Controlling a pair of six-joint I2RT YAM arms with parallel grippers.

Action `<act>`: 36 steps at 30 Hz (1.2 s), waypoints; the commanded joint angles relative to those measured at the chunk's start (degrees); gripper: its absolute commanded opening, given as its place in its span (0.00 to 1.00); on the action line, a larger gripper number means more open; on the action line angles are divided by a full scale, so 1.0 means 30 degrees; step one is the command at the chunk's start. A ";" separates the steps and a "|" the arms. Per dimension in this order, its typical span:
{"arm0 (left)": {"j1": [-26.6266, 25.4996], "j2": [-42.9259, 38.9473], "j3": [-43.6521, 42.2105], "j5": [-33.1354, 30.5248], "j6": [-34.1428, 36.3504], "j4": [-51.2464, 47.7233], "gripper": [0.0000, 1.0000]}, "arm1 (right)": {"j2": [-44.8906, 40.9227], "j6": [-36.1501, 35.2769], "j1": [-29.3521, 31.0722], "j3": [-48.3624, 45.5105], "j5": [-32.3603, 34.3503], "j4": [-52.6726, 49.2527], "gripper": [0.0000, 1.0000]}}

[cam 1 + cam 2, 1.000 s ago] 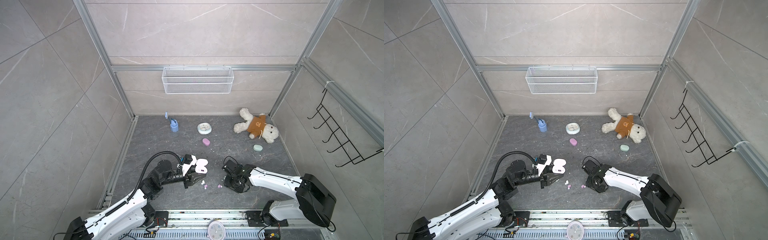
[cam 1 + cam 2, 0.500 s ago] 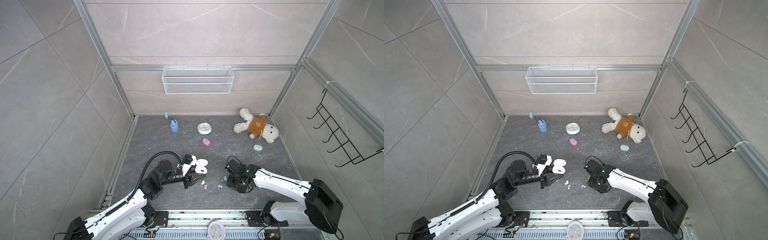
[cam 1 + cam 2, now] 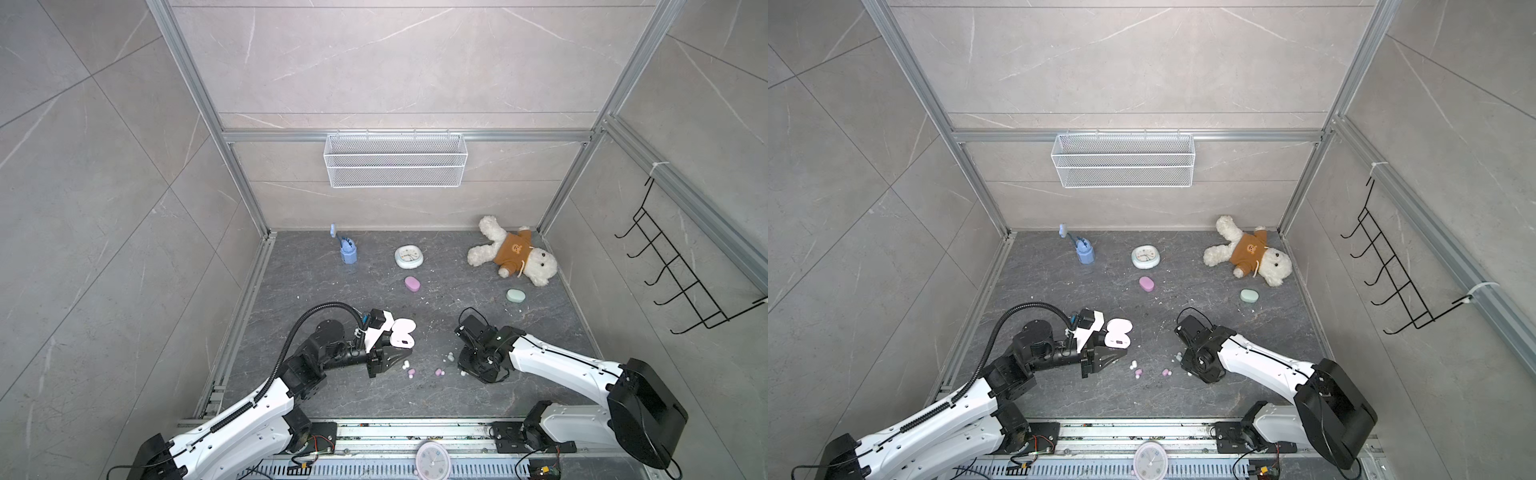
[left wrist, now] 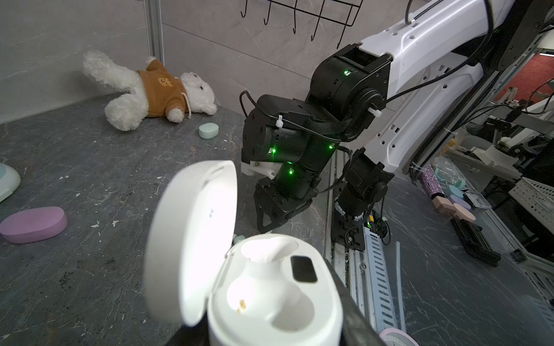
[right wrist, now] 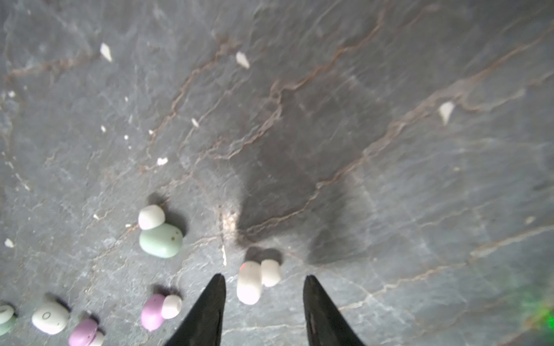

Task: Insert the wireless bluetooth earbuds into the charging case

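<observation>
Both top views: dark veined slate floor (image 3: 316, 291), shut in by pale tiled walls on the left, right and far sides, with an aluminium rail (image 3: 395, 432) along the near edge. Left gripper (image 3: 401, 348), near left of centre, clenched on a glossy white case (image 3: 404, 342) with its rounded lid (image 3: 403, 326) swung open. Six bean-shaped buds (image 3: 411, 371) in white, pink and mint lie loose on the floor between the two grippers. Right gripper (image 3: 467, 368) points down at the right end of that scatter. Open crumb-flecked floor runs from there to the far row: blue cup (image 3: 348, 252), round clock (image 3: 409, 257), plush bear (image 3: 513, 251). A pink pod (image 3: 412, 284) and a mint pod (image 3: 515, 296) lie nearer. Left wrist view: the case fills the foreground, smooth, with two moulded sockets and a gold contact in one. Beyond it stands the matte black right arm (image 4: 314, 140), with a mint bud (image 4: 239, 238) on the floor between them. Right wrist view: right gripper released, its two black pointed fingers (image 5: 209, 311) astride a white bud (image 5: 248, 283) that lies on the floor with a gap on either side. The other buds lie off to one side, well apart from the fingers.
</observation>
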 commanded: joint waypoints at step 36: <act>0.0018 -0.0421 0.0711 -0.0067 0.0187 0.0415 0.26 | 0.0054 -0.1505 -0.0483 -0.1013 -0.1274 -0.1070 0.31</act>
